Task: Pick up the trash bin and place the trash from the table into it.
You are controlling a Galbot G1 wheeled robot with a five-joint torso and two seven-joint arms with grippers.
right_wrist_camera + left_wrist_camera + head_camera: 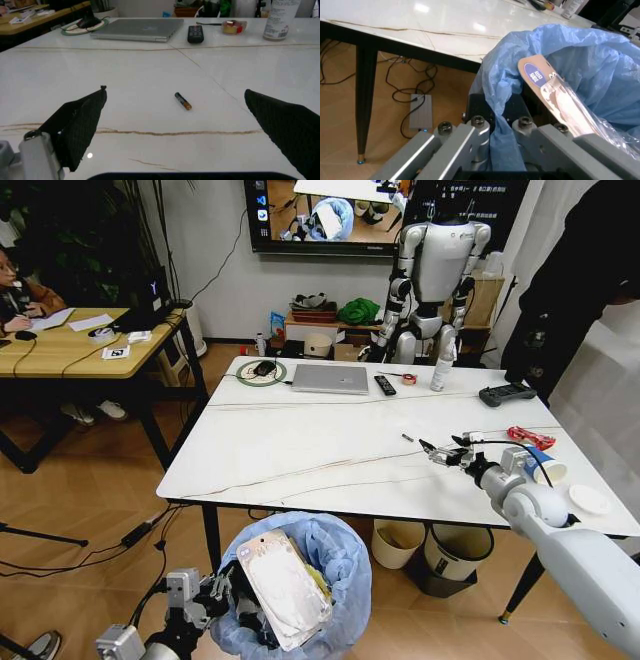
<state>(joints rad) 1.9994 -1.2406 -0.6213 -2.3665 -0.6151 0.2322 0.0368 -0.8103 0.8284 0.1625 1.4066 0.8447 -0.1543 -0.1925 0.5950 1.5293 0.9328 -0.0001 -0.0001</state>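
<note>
The trash bin (330, 565), lined with a crinkled light-blue bag, hangs just below the table's near edge. It holds a flat clear-wrapped package (285, 588). My left gripper (230, 588) is shut on its rim; in the left wrist view the fingers (470, 129) clamp the blue bag (560, 48). My right gripper (432, 450) hovers open over the white marble table (300, 450), right of centre. A small battery (183, 101) lies on the tabletop between and just ahead of its black pads (80, 120). A red wrapper (530, 437), a blue-white cup (547, 471) and a white lid (588, 499) sit by the right edge.
A laptop (330, 378), remote (385, 385), bottle (441, 370) and game controller (507, 393) line the table's far side. A cream bin (397, 542) and a black-rimmed bin (458, 552) stand under the table. A wooden desk (70, 345) is at the left, with cables on the floor.
</note>
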